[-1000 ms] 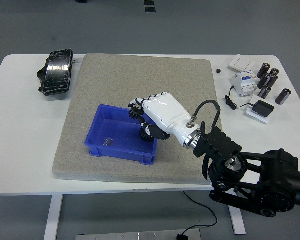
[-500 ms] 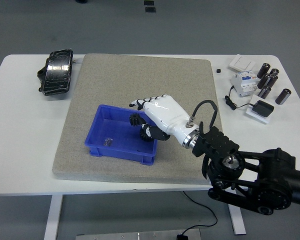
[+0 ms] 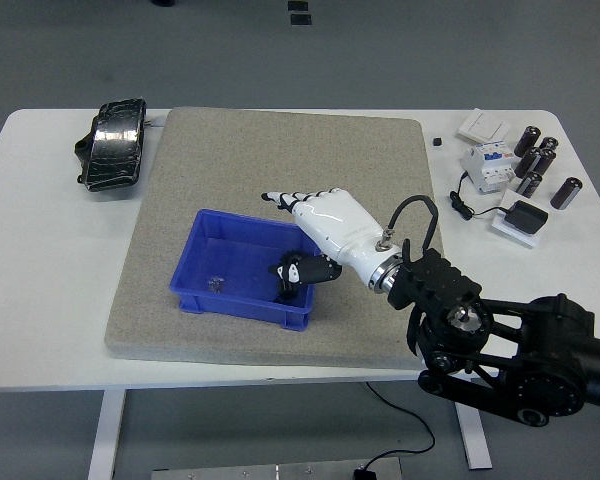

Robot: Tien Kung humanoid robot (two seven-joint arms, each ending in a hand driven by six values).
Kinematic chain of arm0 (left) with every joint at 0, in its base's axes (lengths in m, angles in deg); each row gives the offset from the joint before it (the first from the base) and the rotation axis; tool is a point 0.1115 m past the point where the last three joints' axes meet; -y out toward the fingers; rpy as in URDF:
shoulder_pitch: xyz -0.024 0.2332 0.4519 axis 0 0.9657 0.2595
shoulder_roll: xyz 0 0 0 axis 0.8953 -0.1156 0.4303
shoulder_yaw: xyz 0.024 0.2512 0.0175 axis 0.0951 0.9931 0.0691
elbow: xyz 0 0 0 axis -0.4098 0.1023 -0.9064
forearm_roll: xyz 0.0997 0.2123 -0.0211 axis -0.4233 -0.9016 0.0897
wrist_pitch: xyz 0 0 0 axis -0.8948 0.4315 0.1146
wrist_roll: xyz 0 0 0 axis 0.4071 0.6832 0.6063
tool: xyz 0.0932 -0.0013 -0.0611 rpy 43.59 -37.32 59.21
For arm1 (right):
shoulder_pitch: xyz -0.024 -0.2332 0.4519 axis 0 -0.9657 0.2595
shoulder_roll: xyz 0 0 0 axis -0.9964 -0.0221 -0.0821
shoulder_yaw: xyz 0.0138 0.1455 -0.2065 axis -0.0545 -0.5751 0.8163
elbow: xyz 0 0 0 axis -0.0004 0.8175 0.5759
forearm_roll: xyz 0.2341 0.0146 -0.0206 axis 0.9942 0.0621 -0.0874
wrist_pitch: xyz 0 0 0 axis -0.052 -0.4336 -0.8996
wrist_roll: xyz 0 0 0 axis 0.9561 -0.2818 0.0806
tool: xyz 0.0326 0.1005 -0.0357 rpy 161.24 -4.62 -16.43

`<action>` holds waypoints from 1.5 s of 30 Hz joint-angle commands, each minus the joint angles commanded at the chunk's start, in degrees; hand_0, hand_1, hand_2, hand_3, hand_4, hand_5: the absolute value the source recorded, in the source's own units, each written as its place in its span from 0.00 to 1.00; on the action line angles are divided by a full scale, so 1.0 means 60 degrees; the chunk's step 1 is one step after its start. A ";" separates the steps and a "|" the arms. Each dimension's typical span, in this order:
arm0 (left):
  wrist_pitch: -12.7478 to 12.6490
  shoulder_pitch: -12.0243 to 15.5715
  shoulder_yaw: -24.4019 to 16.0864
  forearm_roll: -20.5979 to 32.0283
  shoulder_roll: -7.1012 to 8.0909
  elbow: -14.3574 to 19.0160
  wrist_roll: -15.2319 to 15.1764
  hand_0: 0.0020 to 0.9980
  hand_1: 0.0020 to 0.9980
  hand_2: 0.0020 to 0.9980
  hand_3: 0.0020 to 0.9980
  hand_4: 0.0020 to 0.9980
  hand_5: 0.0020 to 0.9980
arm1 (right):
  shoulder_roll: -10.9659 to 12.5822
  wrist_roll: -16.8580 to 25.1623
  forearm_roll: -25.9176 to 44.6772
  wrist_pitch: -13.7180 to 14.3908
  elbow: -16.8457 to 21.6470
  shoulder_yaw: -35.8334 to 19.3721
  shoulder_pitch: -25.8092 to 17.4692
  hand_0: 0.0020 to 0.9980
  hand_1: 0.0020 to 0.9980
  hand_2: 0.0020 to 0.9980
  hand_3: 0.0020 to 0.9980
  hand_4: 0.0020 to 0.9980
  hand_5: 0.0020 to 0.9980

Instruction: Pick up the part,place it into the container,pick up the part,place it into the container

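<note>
Head view: right robot hand (image 3: pixel 302 235) at frame centre, fingers spread, gripping nothing.
Part: dark gear (image 3: pixel 285 279) inside blue container (image 3: pixel 202 262), lower right.
Handling: likely rigid, toothed; grip across rim.

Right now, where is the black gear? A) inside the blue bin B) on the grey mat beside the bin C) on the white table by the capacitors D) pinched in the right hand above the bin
A: the black gear sits inside the blue bin at its right end, just below the thumb of the right hand, whose fingers are spread and hold nothing.
</note>
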 joint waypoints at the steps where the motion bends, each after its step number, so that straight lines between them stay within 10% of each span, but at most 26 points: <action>1: 0.0002 0.0002 0.0002 0.0002 -0.0004 -0.0002 0.0000 0.68 0.67 0.61 0.56 0.49 0.52 | 0.0040 0.0038 0.0159 0.0013 0.0047 -0.0169 -0.0045 0.51 0.64 0.76 0.91 0.87 0.43; 22: -0.0002 0.0004 0.0069 0.0039 -0.0051 0.0010 0.0006 0.68 0.67 0.61 0.56 0.49 0.51 | 0.0958 0.3030 0.5329 0.1208 -0.0338 -0.4855 -0.2053 0.51 0.65 0.75 0.83 0.83 0.42; 45: -0.0001 0.0032 0.0161 0.0088 -0.0124 0.0027 0.0000 0.68 0.67 0.61 0.56 0.49 0.51 | 0.0729 0.5179 1.1074 0.0612 -0.0919 -0.7949 -0.4741 0.60 0.68 0.76 0.82 0.84 0.44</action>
